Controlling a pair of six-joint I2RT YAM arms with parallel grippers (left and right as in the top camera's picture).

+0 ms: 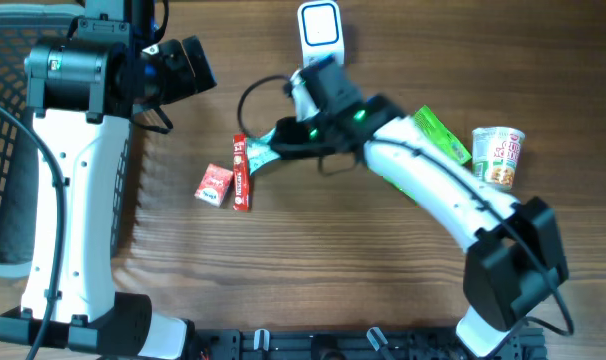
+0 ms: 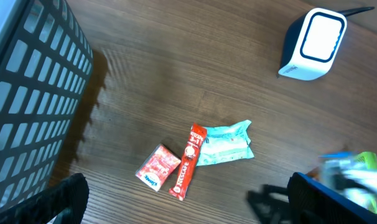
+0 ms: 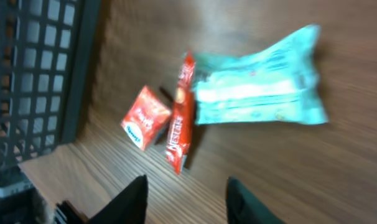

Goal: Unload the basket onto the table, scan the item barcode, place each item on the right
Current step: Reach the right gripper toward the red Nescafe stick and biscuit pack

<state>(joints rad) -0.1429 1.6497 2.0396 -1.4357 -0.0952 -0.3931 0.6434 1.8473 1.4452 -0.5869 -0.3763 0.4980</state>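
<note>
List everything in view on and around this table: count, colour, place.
scanner: one, white with blue trim, far edge, centre
teal packet: one, pale teal, mid-table, against the stick sachet
stick sachet: one, red, between the teal packet and the small pack
small pack: one, red, left of the sachet
green packet: one, green, partly under the right arm
noodle cup: one, white with green and red print, right side
basket: one, black mesh, left edge
table: one, brown wood
left arm: one, white and black, beside the basket
right arm: one, white and black, reaching toward the teal packet
left fingers: two, black, wide open
right fingers: two, black, apart, holding nothing
</note>
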